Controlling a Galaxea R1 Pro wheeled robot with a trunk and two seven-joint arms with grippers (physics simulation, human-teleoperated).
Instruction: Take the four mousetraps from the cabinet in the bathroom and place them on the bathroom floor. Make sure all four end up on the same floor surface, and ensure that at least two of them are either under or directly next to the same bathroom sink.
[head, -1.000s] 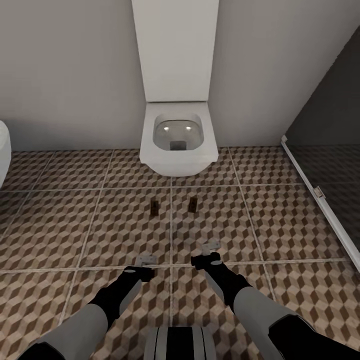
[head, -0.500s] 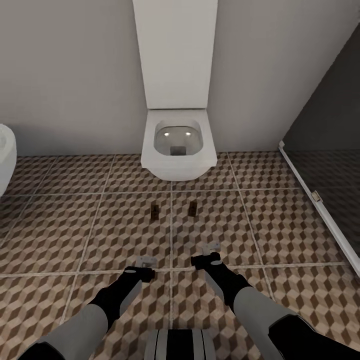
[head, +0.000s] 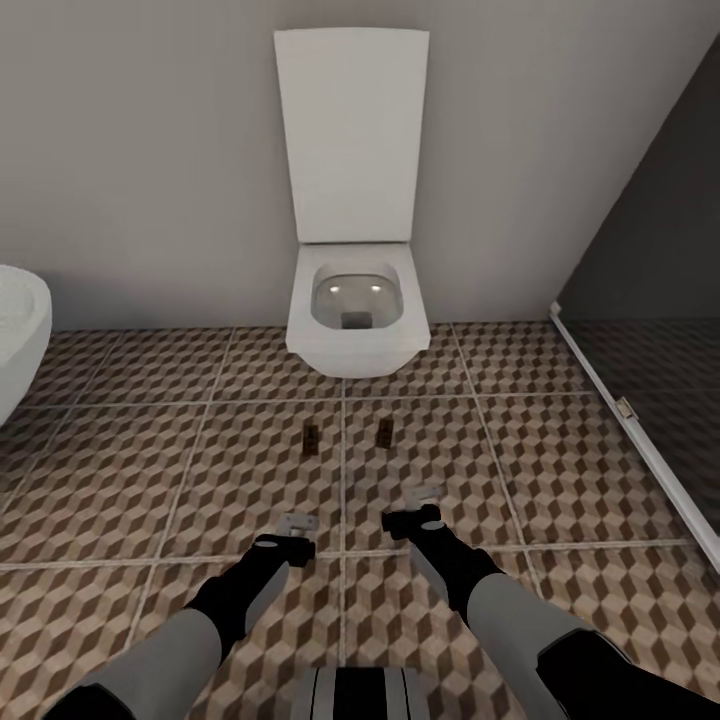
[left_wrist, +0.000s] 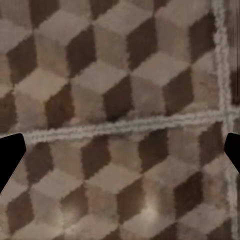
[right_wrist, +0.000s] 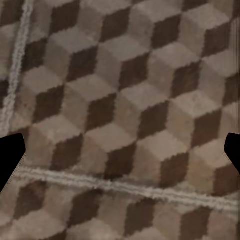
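2 mousetraps lie flat on the bathroom floor (head: 150, 470) in front of a white toilet (head: 357, 320): one mousetrap (head: 311, 437) just left of a grout line, the other mousetrap (head: 384, 431) just right of it, near each other but apart. The left hand (head: 296, 523) and right hand (head: 424, 497) hang low over the tiles, nearer the robot than the traps, each with fingers spread apart and nothing between them. Both wrist views look down on cube-patterned tile. A white rounded fixture (head: 18, 325) sits at the far left edge.
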